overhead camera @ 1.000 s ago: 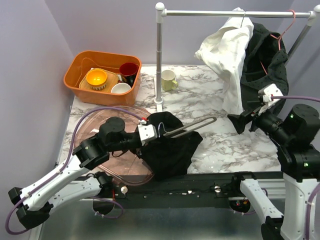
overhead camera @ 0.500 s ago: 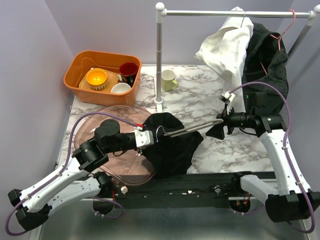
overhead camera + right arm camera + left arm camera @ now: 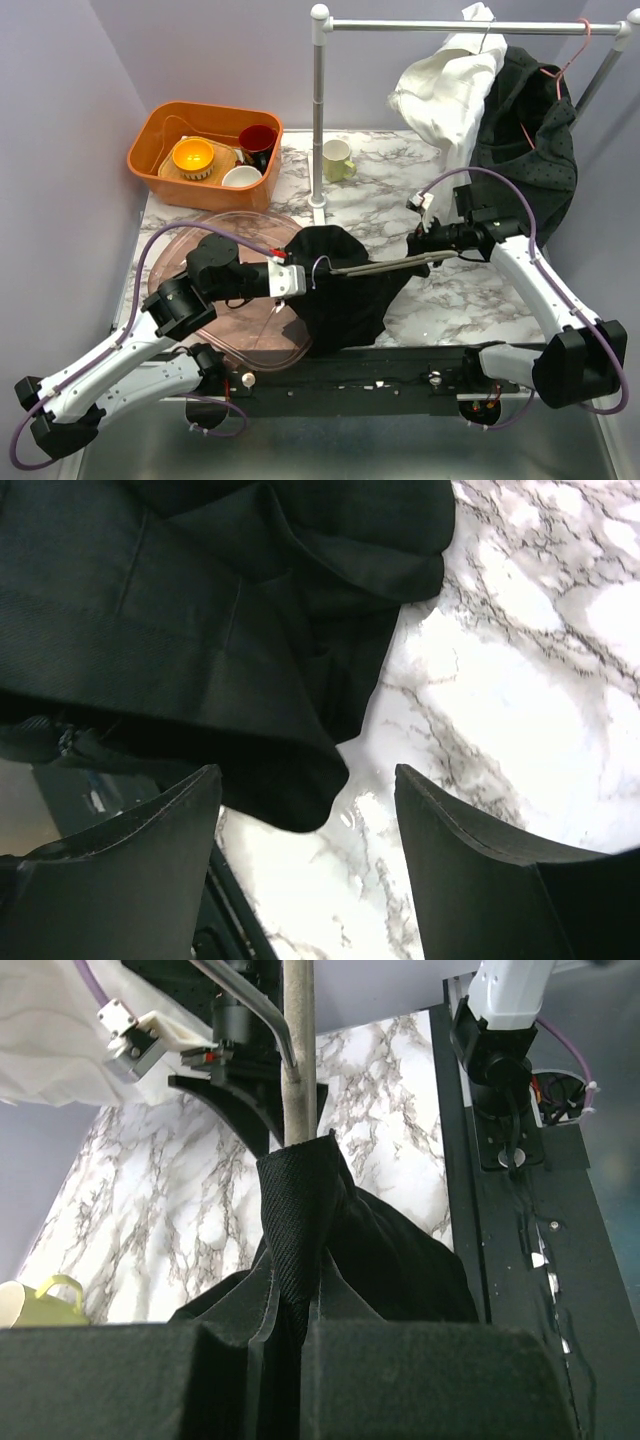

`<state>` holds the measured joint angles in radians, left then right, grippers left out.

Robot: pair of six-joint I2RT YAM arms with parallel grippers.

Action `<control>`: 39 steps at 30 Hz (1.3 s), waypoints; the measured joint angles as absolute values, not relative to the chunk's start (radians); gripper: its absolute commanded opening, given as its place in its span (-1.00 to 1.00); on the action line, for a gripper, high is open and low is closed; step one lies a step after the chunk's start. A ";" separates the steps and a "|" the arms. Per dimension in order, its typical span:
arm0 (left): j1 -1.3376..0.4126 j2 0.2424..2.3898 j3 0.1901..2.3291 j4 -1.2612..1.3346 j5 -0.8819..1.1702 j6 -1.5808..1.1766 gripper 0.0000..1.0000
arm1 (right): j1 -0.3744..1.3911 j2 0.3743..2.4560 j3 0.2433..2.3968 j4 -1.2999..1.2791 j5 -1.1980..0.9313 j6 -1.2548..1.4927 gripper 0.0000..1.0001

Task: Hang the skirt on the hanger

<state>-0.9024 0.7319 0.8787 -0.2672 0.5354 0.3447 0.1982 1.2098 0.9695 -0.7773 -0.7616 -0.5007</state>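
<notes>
- The step in hand looks like threading. The bar of the hanger (image 3: 385, 264) runs into the black skirt (image 3: 345, 300), which hangs from the left gripper over the marble table (image 3: 480, 290) near its front edge.
- The left gripper (image 3: 292, 279) is clenched on a fold of the skirt's band. Its wrist view shows the cloth pinched in the seam between the 2 fingers, with the bar rising out of the fabric just beyond.
- The right gripper (image 3: 420, 242) sits well below the bar, released. Its 2 fingers (image 3: 130, 860) are spread with nothing between them, only skirt and marble below.
- Next, I judge, the right claw must close on the bar's end or on loose waistband and draw the cloth along while the left steadies. The limp fabric could slide off.
- I cannot tell whether the left grip also traps the hanger's hook, or how far the bar reaches inside the cloth.
</notes>
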 measured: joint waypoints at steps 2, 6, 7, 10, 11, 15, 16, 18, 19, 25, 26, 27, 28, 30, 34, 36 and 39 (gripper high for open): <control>-0.902 0.728 0.879 -0.272 0.539 0.345 -1.00 | 0.216 1.228 0.970 -0.755 -0.754 -0.498 0.52; -0.902 0.719 0.879 -0.274 0.543 0.347 -1.00 | 0.247 1.262 0.969 -0.733 -0.752 -0.506 0.54; -0.902 0.717 0.879 -0.275 0.543 0.348 -1.00 | 0.258 1.275 0.966 -0.729 -0.752 -0.516 0.54; -0.902 0.714 0.879 -0.277 0.551 0.349 -1.00 | 0.287 1.297 0.947 -0.719 -0.752 -0.528 0.52; -0.902 0.714 0.879 -0.278 0.554 0.350 -1.00 | 0.296 1.304 0.937 -0.715 -0.752 -0.530 0.50; -0.902 0.713 0.880 -0.282 0.568 0.349 -1.00 | 0.313 1.333 0.923 -0.696 -0.749 -0.530 -0.09; -0.902 0.713 0.881 -0.283 0.570 0.349 -1.00 | 0.313 1.336 0.923 -0.693 -0.748 -0.529 -0.25; -0.902 0.710 0.887 -0.289 0.573 0.350 -1.00 | 0.313 1.344 0.925 -0.693 -0.747 -0.527 -0.63; -0.902 0.704 0.890 -0.294 0.573 0.353 -1.00 | 0.313 1.347 0.927 -0.693 -0.746 -0.528 -0.76; -0.902 0.677 0.890 -0.340 0.554 0.377 -1.00 | 0.312 1.293 0.931 -0.731 -0.716 -0.537 -0.99; -0.902 0.676 0.890 -0.351 0.544 0.385 -1.00 | 0.309 1.245 0.933 -0.752 -0.696 -0.533 -0.99; -0.902 0.676 0.890 -0.359 0.535 0.393 -1.00 | 0.303 1.203 0.936 -0.765 -0.686 -0.532 -0.99; -0.902 0.677 0.890 -0.370 0.522 0.401 -1.00 | 0.291 1.136 0.945 -0.782 -0.668 -0.529 -0.99; -0.902 0.693 0.890 -0.394 0.493 0.418 -1.00 | 0.262 1.033 0.973 -0.805 -0.638 -0.524 -0.99; -0.898 0.755 0.892 -0.414 0.442 0.454 -1.00 | 0.225 0.848 1.050 -0.821 -0.555 -0.518 -0.99; -0.898 0.804 0.901 -0.428 0.421 0.469 -1.00 | 0.222 0.790 1.079 -0.832 -0.519 -0.513 -0.99; -0.898 0.881 0.944 -0.461 0.389 0.498 -1.00 | 0.221 0.750 1.115 -0.854 -0.471 -0.504 -0.99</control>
<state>-0.8978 0.8810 0.9443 -0.4610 0.3893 0.4976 0.2214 0.7498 1.1152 -0.8536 -0.4706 -0.5041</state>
